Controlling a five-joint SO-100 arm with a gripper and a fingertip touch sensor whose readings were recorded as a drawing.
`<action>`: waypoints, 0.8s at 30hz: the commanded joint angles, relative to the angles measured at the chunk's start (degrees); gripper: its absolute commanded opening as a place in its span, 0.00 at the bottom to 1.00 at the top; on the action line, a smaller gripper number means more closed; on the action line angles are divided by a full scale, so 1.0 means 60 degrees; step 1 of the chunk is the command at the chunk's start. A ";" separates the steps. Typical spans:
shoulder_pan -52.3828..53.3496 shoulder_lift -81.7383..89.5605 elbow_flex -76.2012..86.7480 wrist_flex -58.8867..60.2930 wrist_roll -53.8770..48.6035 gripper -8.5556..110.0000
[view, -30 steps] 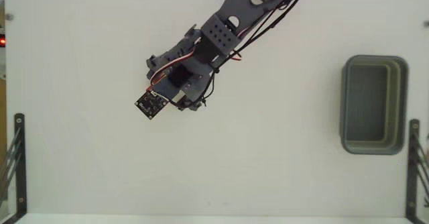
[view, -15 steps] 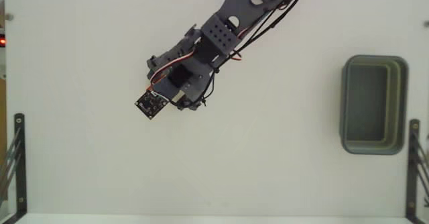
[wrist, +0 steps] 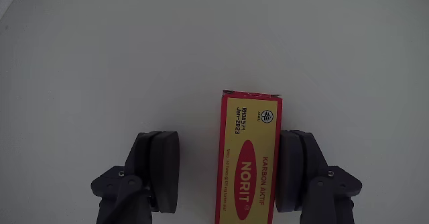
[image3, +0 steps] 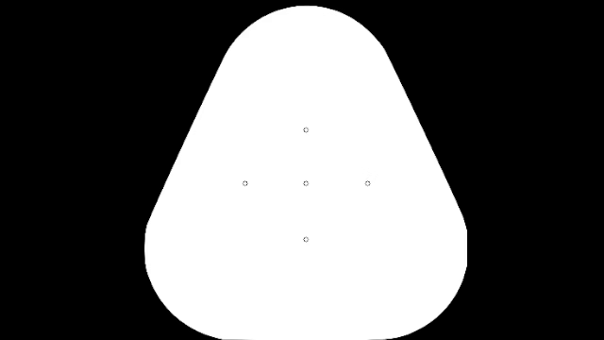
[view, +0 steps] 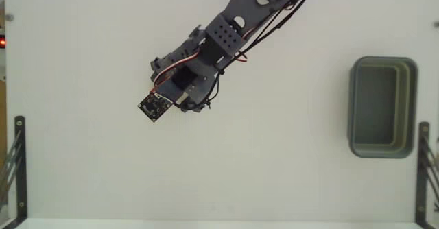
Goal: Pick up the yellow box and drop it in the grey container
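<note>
In the wrist view the yellow box (wrist: 251,158), with a red oval reading NORIT, lies flat on the white table and runs off the bottom edge. My gripper (wrist: 228,143) is open and straddles it. The right finger (wrist: 295,170) sits against the box's right side, while the left finger (wrist: 161,167) stands a clear gap away from its left side. In the fixed view the arm (view: 206,57) reaches down-left over the table's upper middle and hides the box. The grey container (view: 411,105) stands empty at the far right.
Black metal brackets stand at the lower left (view: 18,167) and lower right (view: 422,167) table edges. The arm's cables (view: 274,23) hang along its upper part. The white table (view: 274,167) stretches bare between the arm and the container.
</note>
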 commanded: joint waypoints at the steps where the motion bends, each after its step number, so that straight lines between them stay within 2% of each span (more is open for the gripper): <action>1: 0.0076 0.0380 -0.0133 0.0160 0.0000 0.76; 24: 0.0076 0.0380 -0.0133 0.0160 0.0000 0.71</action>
